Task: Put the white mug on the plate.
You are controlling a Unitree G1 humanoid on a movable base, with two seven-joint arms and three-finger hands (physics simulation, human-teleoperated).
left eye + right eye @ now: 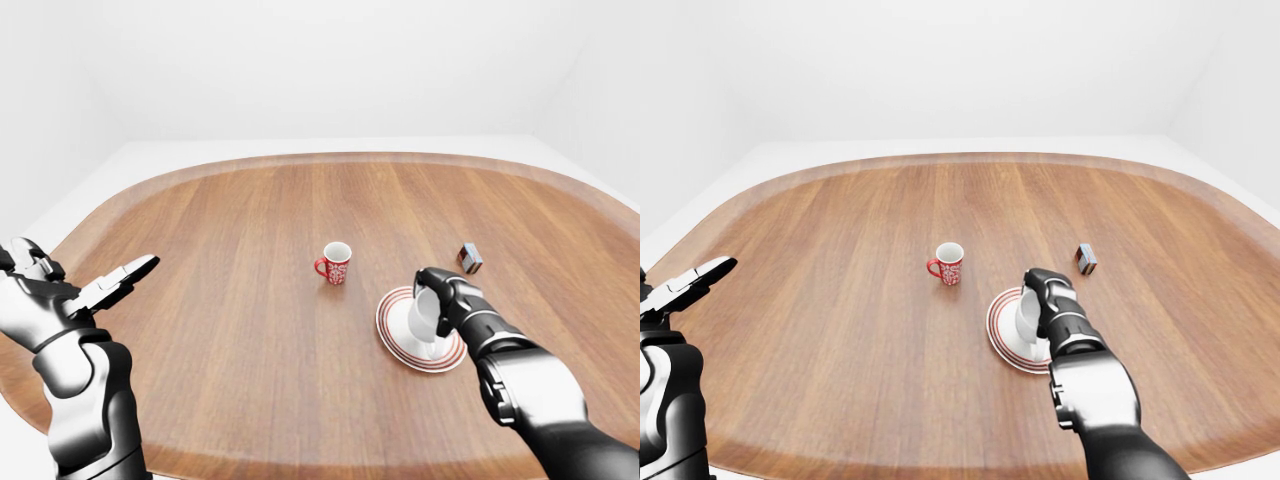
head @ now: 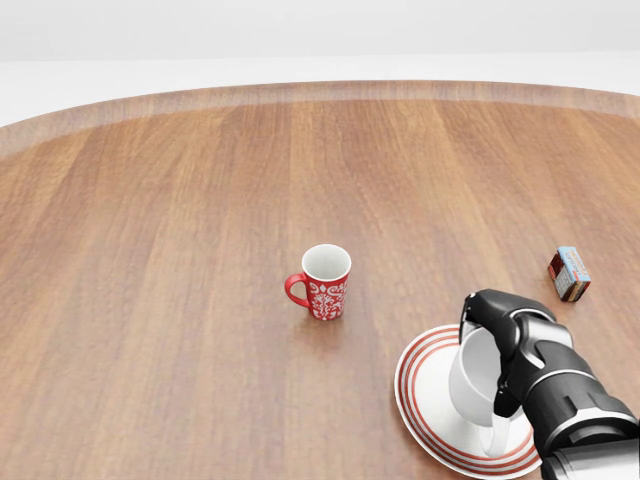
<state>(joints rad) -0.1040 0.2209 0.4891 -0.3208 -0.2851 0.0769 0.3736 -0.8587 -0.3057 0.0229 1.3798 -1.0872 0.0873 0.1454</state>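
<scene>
Right hand [image 2: 500, 355]: dark segmented fingers closed round the white mug [image 2: 478, 380], lower right of the head view.
White mug: smooth, cylindrical, over the plate [image 2: 425, 400]; contact unclear.
Plate: round, white, red concentric rim rings.
Left hand [image 1: 95, 290]: fingers spread, holding nothing, left edge.
Red mug [image 2: 323, 282]: white-patterned, upright, centre.
Table [image 2: 150, 250]: wood grain, rounded edge.
Small box [image 2: 569, 273]: right edge.

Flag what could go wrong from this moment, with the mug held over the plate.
1. The right hand grips the plain white mug tilted over the red-ringed white plate; released now, it might tip.
2. The mug sits toward the plate's right side, so it could land on the rim.
</scene>
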